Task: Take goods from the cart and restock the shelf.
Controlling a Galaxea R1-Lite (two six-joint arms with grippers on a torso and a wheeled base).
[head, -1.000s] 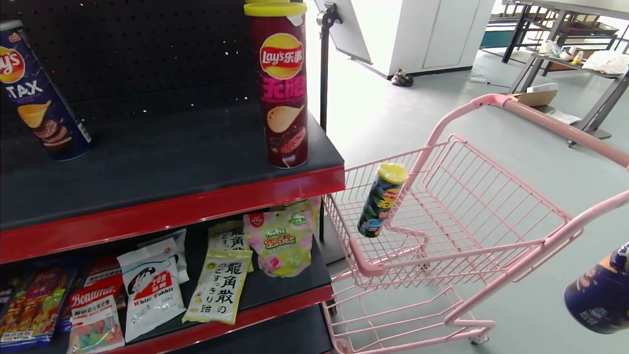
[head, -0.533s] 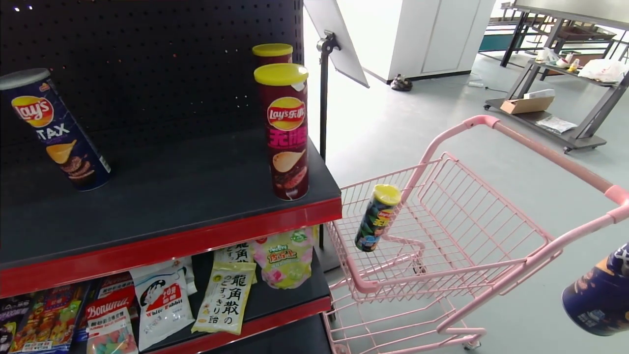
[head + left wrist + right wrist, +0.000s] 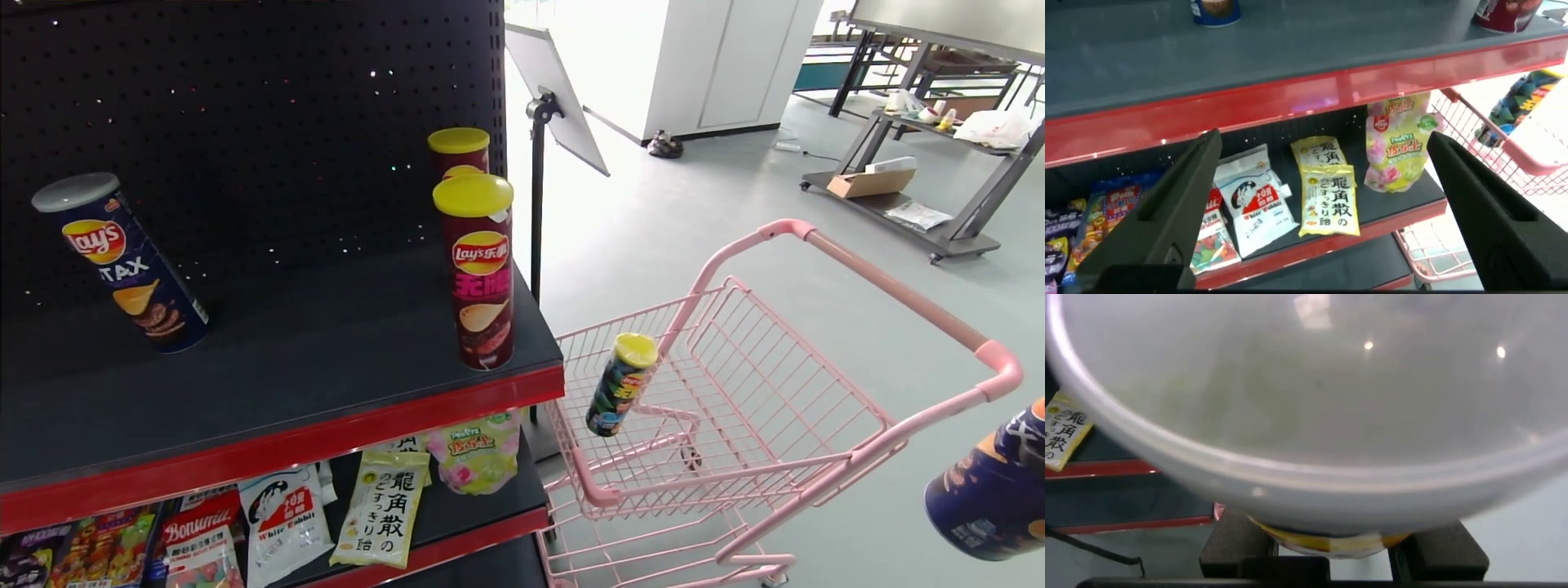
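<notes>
A dark blue chips can [image 3: 986,494] hangs in the air at the lower right, beside the pink cart [image 3: 890,290]. Its pale lid [image 3: 1306,400] looms close in the right wrist view, and my right gripper [image 3: 1339,551] is shut on the can's body. One green-and-black can with a yellow lid [image 3: 620,384] leans inside the cart basket. My left gripper [image 3: 1323,216] stands open with nothing in it, facing the lower shelf's snack bags [image 3: 1327,196]. The upper shelf [image 3: 286,367] carries a blue can [image 3: 122,261] at the left and two maroon cans [image 3: 482,278] at its right end.
The upper shelf has a wide bare stretch between the blue and maroon cans. A red lip [image 3: 326,445] runs along its front edge. A sign stand [image 3: 539,163] rises between shelf and cart. Metal racks [image 3: 922,188] stand far back on the right.
The head camera has shifted, so shelf and cart sit lower in the picture and a second maroon can shows. The held blue can stays at the lower right edge.
</notes>
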